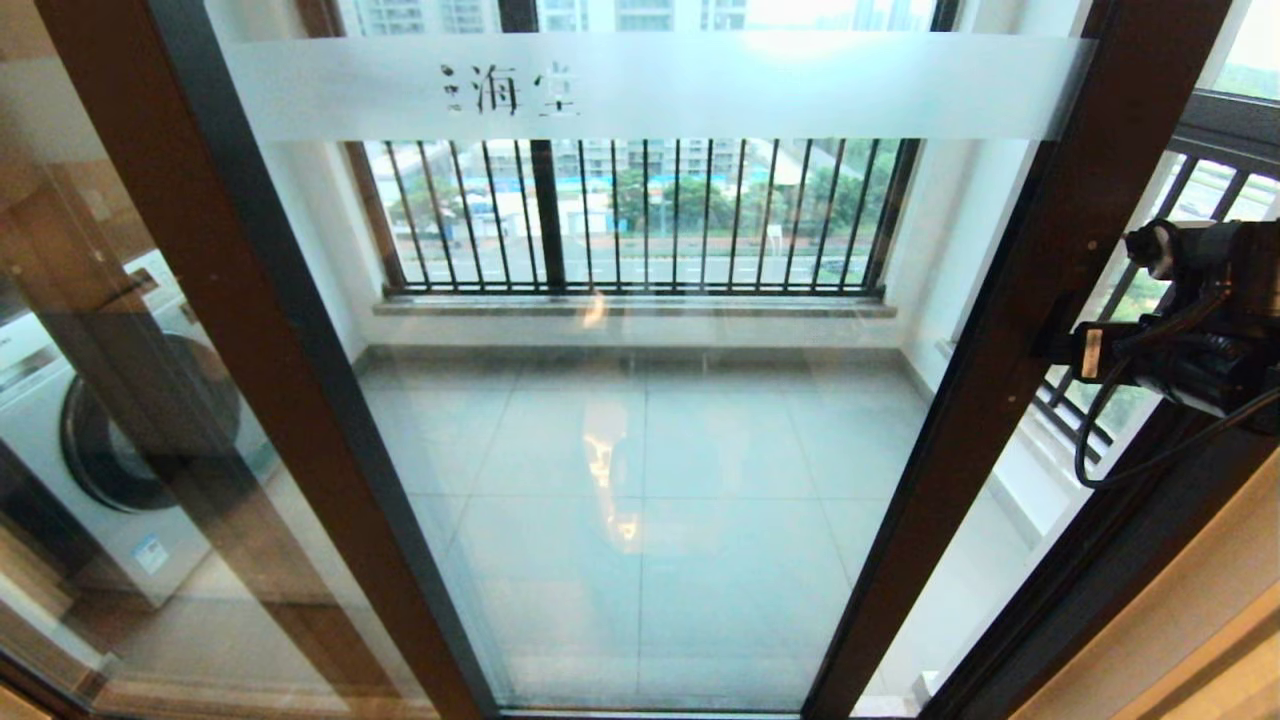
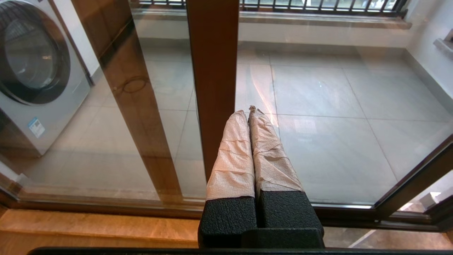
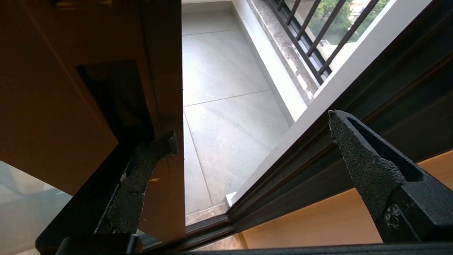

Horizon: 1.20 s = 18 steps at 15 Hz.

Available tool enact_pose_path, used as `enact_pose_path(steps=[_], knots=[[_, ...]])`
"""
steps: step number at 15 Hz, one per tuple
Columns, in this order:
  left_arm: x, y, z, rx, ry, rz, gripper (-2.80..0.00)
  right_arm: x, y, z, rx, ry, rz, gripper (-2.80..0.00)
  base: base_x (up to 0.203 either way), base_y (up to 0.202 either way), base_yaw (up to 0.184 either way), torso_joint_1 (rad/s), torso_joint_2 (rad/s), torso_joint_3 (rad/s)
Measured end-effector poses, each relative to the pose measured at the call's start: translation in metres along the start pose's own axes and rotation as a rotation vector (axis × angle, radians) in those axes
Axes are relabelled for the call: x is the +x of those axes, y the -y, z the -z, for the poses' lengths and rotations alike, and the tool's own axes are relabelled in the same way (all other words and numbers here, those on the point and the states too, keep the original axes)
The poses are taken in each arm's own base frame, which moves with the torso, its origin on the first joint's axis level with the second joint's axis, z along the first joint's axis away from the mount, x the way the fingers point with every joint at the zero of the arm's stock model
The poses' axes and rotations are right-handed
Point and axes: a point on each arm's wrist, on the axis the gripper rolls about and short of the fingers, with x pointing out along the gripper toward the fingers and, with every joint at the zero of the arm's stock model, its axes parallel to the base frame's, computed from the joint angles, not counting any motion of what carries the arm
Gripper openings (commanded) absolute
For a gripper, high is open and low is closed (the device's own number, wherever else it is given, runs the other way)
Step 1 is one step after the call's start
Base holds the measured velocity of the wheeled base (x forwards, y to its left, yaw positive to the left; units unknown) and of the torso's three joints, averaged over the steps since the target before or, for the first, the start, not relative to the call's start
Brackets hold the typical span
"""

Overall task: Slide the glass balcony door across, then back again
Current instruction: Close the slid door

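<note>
The glass balcony door (image 1: 640,450), with a frosted band of Chinese characters, fills the middle of the head view. Its right stile (image 1: 1000,370) stands a little away from the dark jamb (image 1: 1130,560), leaving a narrow gap. My right gripper (image 1: 1060,345) is at that stile and stands open (image 3: 251,125). One finger (image 3: 141,184) lies against the stile beside the black handle slot (image 3: 109,99); the other finger (image 3: 357,159) hangs free over the gap. My left gripper (image 2: 247,111) is shut on nothing, its tape-wrapped fingers pointing low at the door's left stile (image 2: 212,71).
A washing machine (image 1: 110,440) shows through the unlettered brown-framed panel (image 1: 60,300) on the left. Black-barred windows (image 1: 640,215) line the balcony's far side and right. The tiled balcony floor (image 3: 219,106) shows through the gap. A wooden sill (image 2: 88,226) runs under the track.
</note>
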Motion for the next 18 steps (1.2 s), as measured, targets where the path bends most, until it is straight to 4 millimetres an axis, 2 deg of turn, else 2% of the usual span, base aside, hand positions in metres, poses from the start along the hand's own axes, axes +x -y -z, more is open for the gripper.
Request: enact_pose_path(steps=[14,18], knots=[[0.000,0.000,0.000,0.000,0.000,0.000,-2.80,0.015,0.015,0.001,0.010,-0.011,0.062,0.00,0.000,0.000,0.000,0.000,0.00,0.000],[0.000,0.000,0.000,0.000,0.000,-0.001,-2.80,0.020,0.027,0.001,0.021,-0.012,0.092,0.00,0.000,0.000,0.000,0.000,0.00,0.000]])
